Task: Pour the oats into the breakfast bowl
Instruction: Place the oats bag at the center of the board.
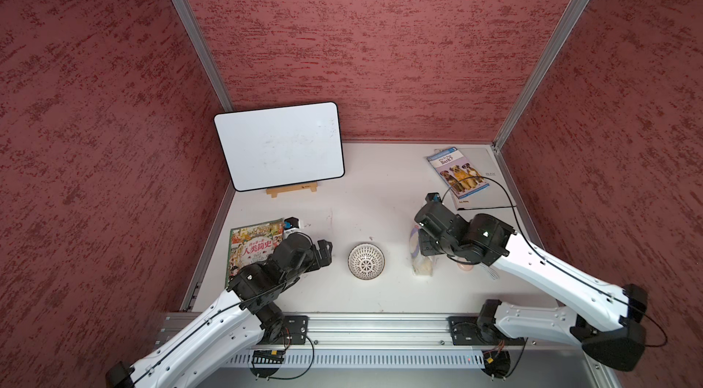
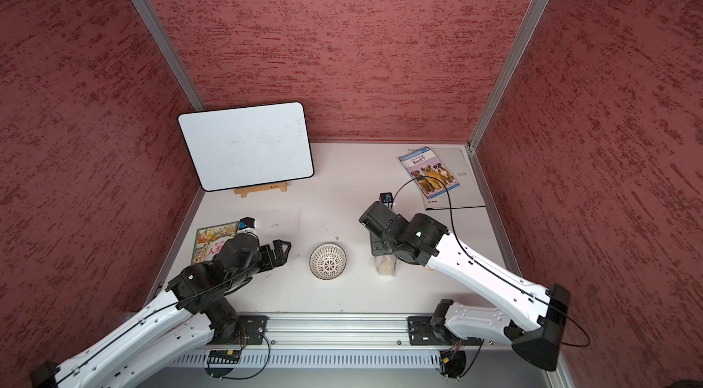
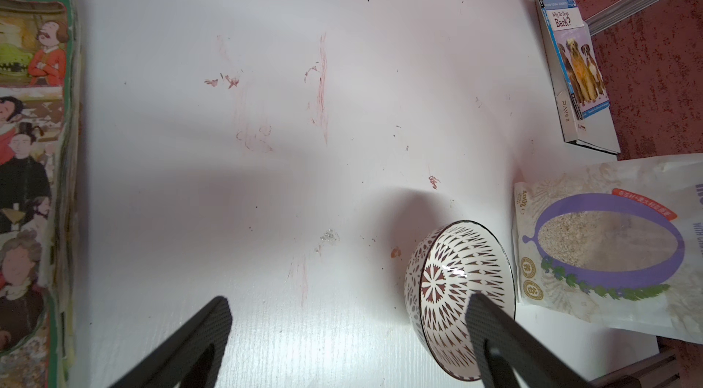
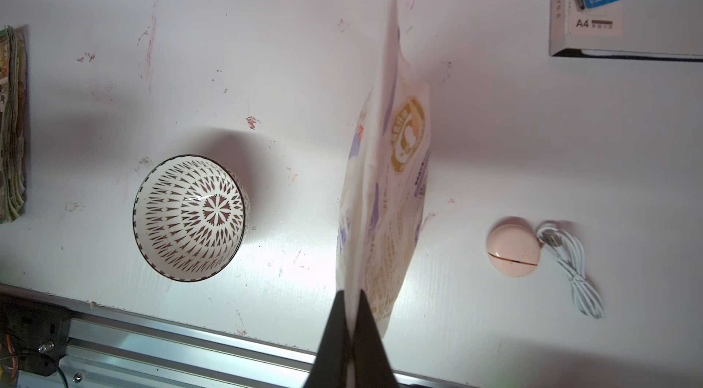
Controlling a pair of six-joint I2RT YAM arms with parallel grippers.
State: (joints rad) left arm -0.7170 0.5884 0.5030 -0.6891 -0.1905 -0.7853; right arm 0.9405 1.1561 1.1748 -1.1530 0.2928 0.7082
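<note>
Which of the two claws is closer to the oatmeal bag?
Right. The right gripper is shut on an edge of the oatmeal bag; the left gripper is open, apart from it, on the bowl's far side.

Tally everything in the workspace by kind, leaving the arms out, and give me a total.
Books: 2 (picture book, dog book)
Paper pad: 1
Whiteboard: 1
Wooden stand: 1
Bowl: 1
Oats pouch: 1
Pink disc: 1
White cable: 1
Total: 9
</note>
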